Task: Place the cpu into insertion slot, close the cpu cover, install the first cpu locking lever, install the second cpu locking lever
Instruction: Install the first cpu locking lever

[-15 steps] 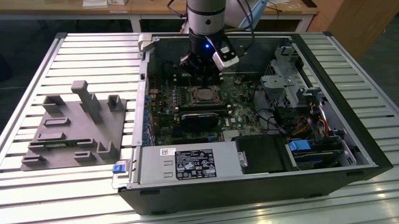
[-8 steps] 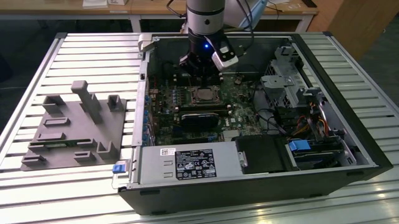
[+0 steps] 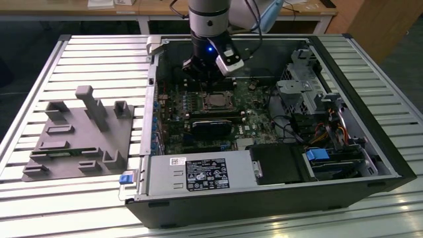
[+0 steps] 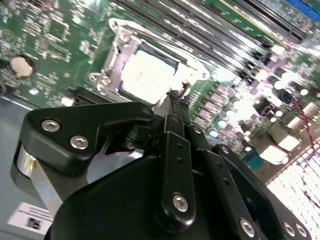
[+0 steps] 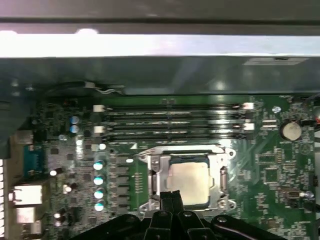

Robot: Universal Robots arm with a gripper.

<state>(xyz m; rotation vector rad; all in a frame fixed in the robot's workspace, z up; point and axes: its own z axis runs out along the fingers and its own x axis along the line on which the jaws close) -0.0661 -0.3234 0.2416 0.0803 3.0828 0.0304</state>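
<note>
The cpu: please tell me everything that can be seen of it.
The cpu is a small flat square with a dull silvery-beige metal top. It lies level in the insertion slot on the green board, and the cpu cover frames its edges. The gripper, jaws together, is just by one side; contact cannot be told.

Count, one moment:
- 1 open computer case
- 1 green motherboard
- 1 cpu
- 1 cpu cover
- 2 banks of long memory slots
- 1 coin cell
- 1 power supply
- 1 grey fixture tray
- 1 gripper
</note>
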